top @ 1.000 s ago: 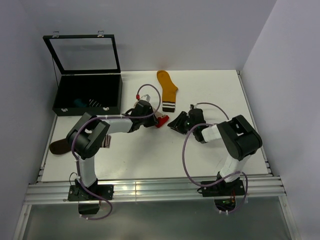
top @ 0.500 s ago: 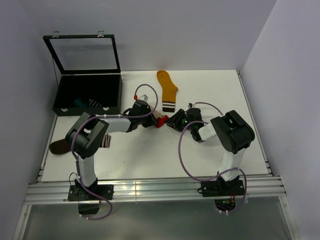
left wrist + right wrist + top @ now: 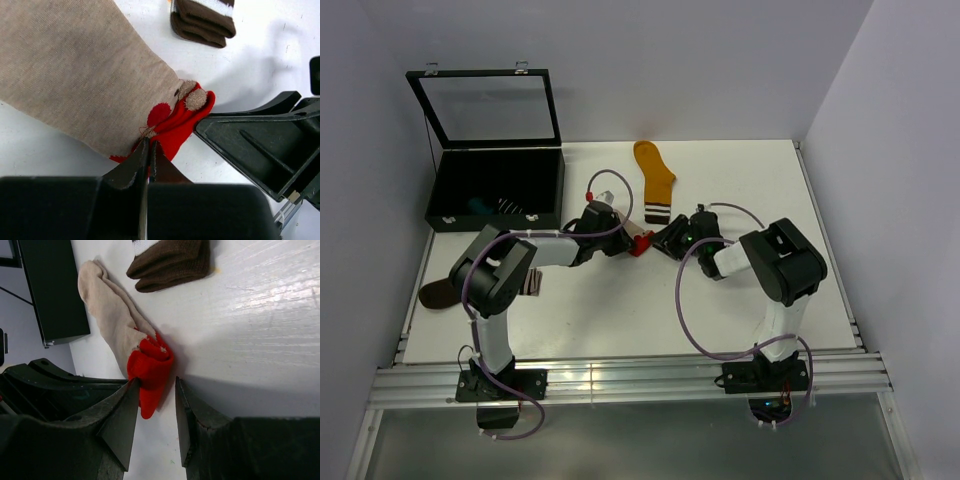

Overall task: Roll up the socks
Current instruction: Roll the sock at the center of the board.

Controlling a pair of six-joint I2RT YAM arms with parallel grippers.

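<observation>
The beige sock lies flat on the white table, its red end bunched up. My left gripper is shut, pinching the edge of that red end. In the right wrist view my right gripper stands open astride the red end; its left finger touches the fabric, its right finger is apart from it. From above, the left gripper and right gripper meet tip to tip at the red end. A mustard sock with a brown, white-striped cuff lies just behind.
A black box with its glass lid raised stands at the back left, holding a teal sock and a striped sock. A brown sock lies at the table's left edge beside the left arm.
My right gripper has slid left across the table until its fingers straddle the sock's red end. The left gripper has stayed shut on the sock, shifting only slightly left.
</observation>
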